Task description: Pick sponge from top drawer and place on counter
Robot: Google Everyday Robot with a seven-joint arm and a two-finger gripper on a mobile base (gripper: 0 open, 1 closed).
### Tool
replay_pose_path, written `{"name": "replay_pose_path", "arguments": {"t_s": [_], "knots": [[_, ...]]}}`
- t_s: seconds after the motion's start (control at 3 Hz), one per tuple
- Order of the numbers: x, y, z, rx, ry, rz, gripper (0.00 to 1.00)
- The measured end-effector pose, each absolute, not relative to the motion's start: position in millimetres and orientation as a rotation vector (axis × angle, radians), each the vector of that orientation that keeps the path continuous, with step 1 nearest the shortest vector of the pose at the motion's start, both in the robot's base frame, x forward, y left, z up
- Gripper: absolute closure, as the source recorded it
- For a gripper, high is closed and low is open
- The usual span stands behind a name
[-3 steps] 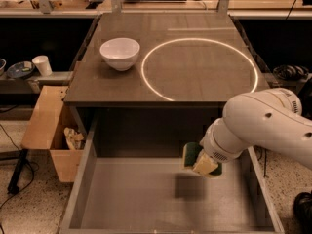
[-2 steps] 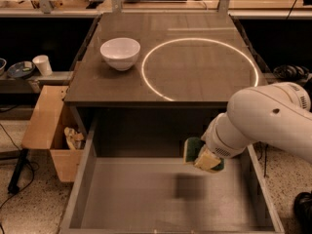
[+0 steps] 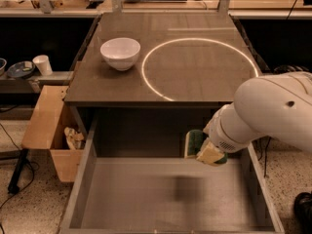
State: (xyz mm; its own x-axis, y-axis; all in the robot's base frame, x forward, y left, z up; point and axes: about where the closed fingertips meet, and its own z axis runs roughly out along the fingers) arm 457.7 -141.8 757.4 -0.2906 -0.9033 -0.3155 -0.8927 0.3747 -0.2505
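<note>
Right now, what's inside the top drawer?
Only bare grey floor shows in the top drawer. The claw hangs over its back right part, holding the sponge on edge. The arm covers the back right corner.

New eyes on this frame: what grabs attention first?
The bulky white arm at right, its gripper shut on the green sponge, held above the open top drawer. Next, the bright ring of light on the counter, with a white bowl to its left.
</note>
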Motion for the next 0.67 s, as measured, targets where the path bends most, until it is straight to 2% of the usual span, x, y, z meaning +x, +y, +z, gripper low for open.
{"name": "replay_pose_path", "arguments": {"t_s": [0.67], "knots": [[469.1,-135.7,792.3,-1.562,2.164,-0.09,1.0]]}}
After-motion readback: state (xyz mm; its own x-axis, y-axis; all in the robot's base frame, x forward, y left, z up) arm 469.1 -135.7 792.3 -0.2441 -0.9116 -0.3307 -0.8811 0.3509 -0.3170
